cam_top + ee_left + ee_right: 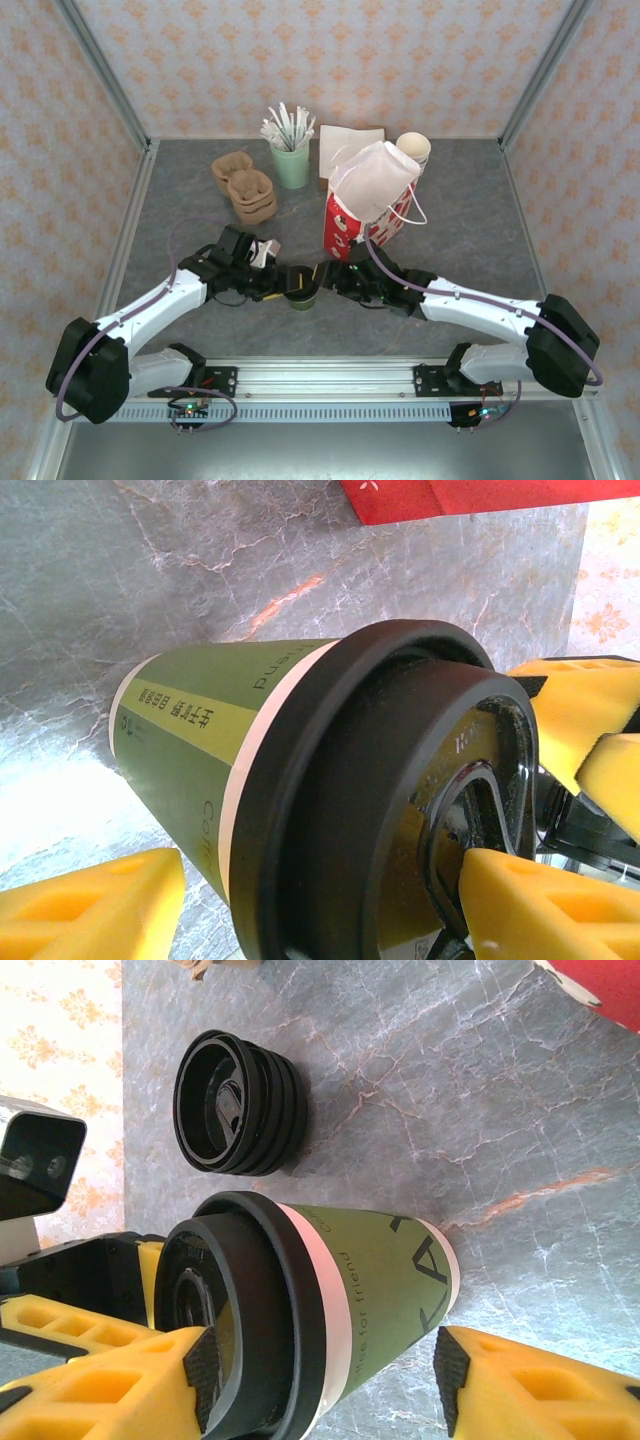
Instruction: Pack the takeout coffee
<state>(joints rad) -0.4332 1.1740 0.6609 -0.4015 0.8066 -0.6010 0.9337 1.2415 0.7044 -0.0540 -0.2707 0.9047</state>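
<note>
Green paper cup (380,1290) with black lid (250,1330) stands on the table (450,1080), right end effector (325,1385) wide around it, left end effector (315,880) straddling it, grip indeterminable.

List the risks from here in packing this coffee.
1. Both the left gripper and the right gripper straddle the cup, jaws open and close together; they could bump each other or tip it.
2. A hard squeeze on the paper wall might pop the lid.
3. The red bag has a crumpled mouth; the cup may snag going in.
</note>
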